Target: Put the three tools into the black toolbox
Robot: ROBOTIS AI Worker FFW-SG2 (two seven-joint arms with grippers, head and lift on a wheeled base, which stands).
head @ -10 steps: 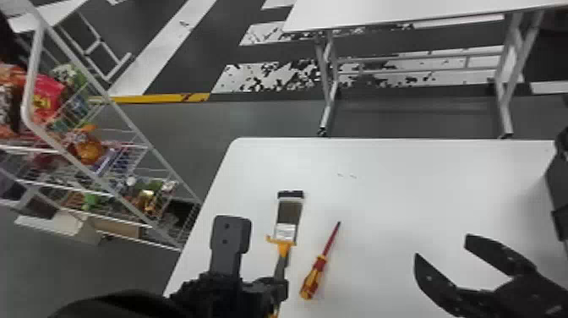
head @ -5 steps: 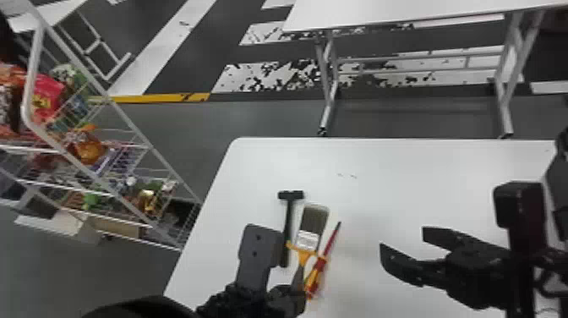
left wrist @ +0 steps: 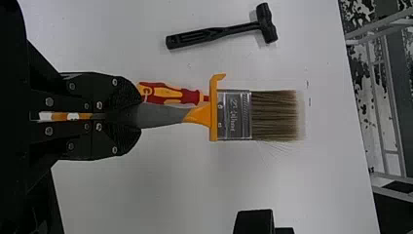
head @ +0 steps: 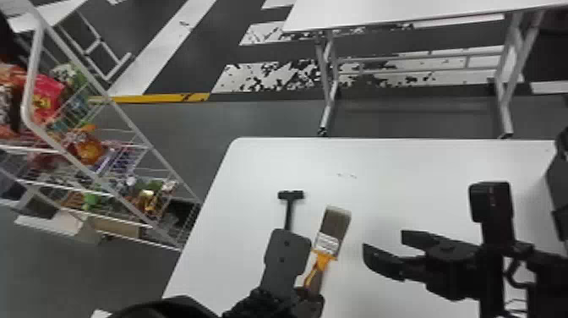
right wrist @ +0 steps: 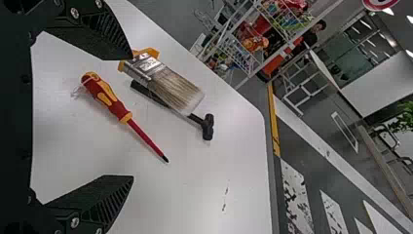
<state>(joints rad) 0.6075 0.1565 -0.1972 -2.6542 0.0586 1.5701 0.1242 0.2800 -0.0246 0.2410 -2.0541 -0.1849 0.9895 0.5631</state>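
Head view, with twelve o'clock pointing away from the robot: the paintbrush (head: pixel 331 232) is gripped by its handle in the left gripper (head: pixel 312 291), whose fingers are closed on it. It is held above the table, bristles aimed between twelve and one. From the bristles, the hammer (head: pixel 290 195) lies on the table at ten o'clock, head toward twelve and handle toward six. The screwdriver (right wrist: pixel 104 94) lies on the table in the right wrist view, its red and yellow handle well apart from the hammer; in the left wrist view the brush partly covers it. At about four o'clock from the brush, the right gripper (head: pixel 383 239) has its fingers spread, holding nothing.

The white table (head: pixel 262 160) has a rounded far corner at eleven o'clock and small dark marks just past twelve. Near three o'clock, a dark object (head: pixel 558 177) shows at the table's edge; I cannot tell what it is.

Beyond, between nine and ten, a white wire rack (head: pixel 28 89) holds bright snack packets (head: pixel 47 96). The grey floor (head: pixel 236 120) meets a yellow line (head: pixel 162 98) at ten and worn white stripes (head: pixel 262 76) toward eleven. At one stands another white table (head: pixel 414 12) on metal legs. The right wrist view also takes in ceiling lights (right wrist: pixel 388 10) and a leafy plant (right wrist: pixel 405 117).
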